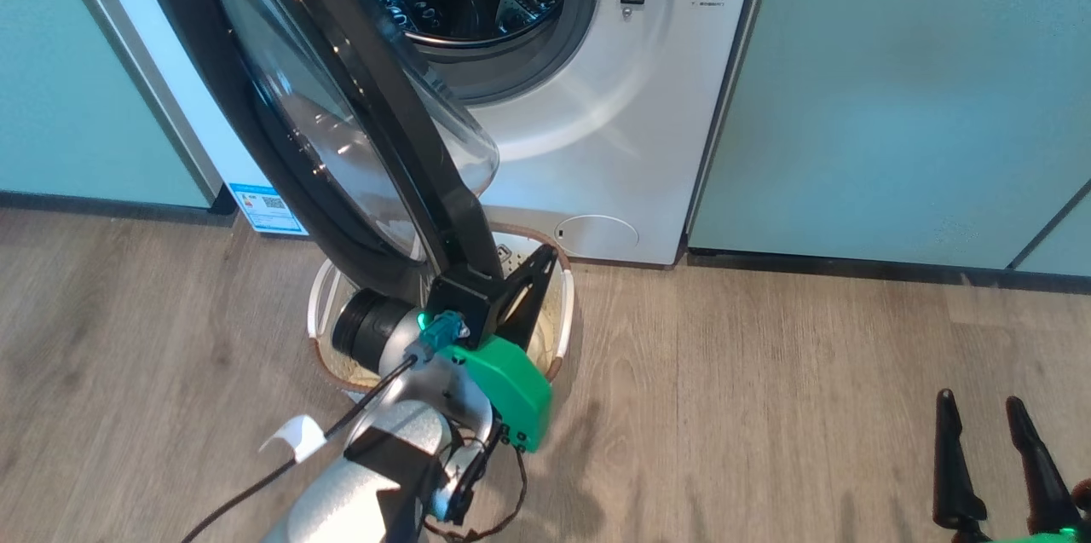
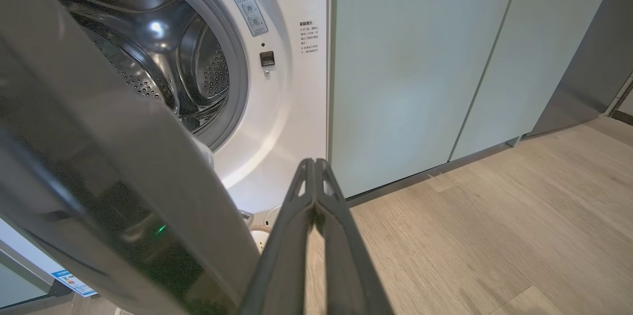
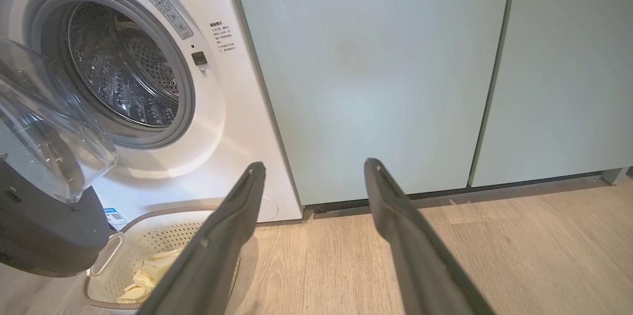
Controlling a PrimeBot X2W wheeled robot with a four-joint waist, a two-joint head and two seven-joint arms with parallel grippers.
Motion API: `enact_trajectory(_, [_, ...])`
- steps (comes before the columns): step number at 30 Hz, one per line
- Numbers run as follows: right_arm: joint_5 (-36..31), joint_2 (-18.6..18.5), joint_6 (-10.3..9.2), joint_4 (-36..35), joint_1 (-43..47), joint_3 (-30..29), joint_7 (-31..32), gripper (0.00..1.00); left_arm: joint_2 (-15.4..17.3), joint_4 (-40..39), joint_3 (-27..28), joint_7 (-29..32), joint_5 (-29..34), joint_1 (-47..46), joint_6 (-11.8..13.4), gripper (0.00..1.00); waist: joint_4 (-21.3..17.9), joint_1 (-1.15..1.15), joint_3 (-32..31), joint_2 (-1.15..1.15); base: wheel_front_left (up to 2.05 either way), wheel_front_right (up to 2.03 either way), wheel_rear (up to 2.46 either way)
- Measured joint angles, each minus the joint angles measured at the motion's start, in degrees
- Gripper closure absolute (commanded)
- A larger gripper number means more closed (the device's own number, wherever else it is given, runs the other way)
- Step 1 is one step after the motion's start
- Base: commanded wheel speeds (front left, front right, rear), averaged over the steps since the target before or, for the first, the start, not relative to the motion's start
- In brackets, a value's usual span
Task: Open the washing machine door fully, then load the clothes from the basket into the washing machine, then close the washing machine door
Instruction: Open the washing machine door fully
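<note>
Wooden floor [image 3: 494, 246] is spreading under my gaping right pincer [image 3: 315, 164], teal cabinets [image 3: 371, 82] ahead; left pincer [image 2: 314, 164] is sitting closed.

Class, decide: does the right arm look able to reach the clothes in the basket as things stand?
Probably not cleanly: the door and the left fingers hang over the basket, covering most of the clothes. Only its right side looks free.

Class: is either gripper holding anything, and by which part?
Nothing is held. The left gripper is shut on nothing, beside the edge of the washing machine door; the right gripper is open and empty.
</note>
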Motion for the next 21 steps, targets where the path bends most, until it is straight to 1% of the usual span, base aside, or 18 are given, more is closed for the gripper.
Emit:
enact_trajectory(8, [0.00, 0.00, 0.00, 0.00, -0.01, -0.01, 0.00, 0.00, 0.10, 2.19, 0.01, -0.59, 0.00, -0.04, 0.86, 1.00, 0.18, 0.00, -0.14, 0.00, 0.00, 0.00, 0.00])
enact_trajectory(21, [0.01, 0.00, 0.00, 0.07, 0.01, 0.04, 0.00, 0.00, 0.36, 3.44, -0.07, -0.82, 0.00, -0.07, 2.18, 1.00, 0.59, 0.00, -0.50, 0.00, 0.00, 0.00, 0.00])
